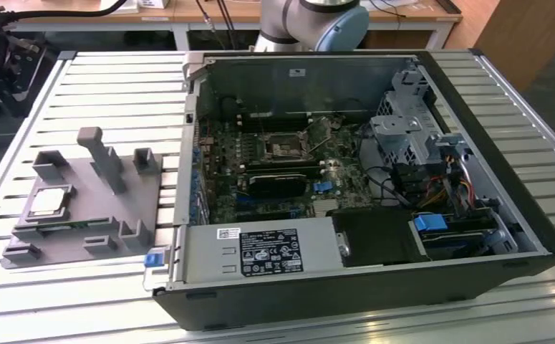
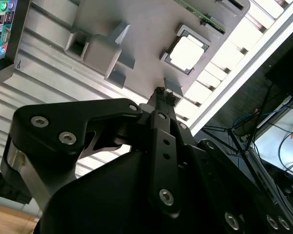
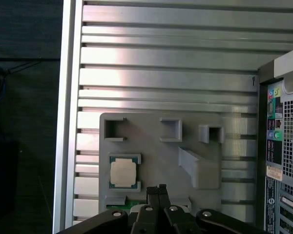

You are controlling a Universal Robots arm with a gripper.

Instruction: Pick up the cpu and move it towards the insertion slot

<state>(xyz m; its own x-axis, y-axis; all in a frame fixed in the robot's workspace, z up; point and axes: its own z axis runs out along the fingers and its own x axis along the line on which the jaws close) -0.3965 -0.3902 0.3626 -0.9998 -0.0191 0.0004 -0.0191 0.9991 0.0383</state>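
The gripper (image 3: 158, 188) points down over the grey tray (image 3: 154, 158), fingertips together, holding nothing. The cpu (image 3: 123, 171) lies in the tray's recess, below and slightly aside.

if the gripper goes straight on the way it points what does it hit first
Most likely the grey tray, on bare plastic beside the cpu, not the chip itself; depth is unclear.

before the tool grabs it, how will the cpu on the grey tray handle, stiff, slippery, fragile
The cpu is a thin flat square with a metal lid, so probably rigid and light. The smooth lid may be slippery. It lies flat in a recess of the grey tray, framed at its corners, so a sideways push likely won't move it.
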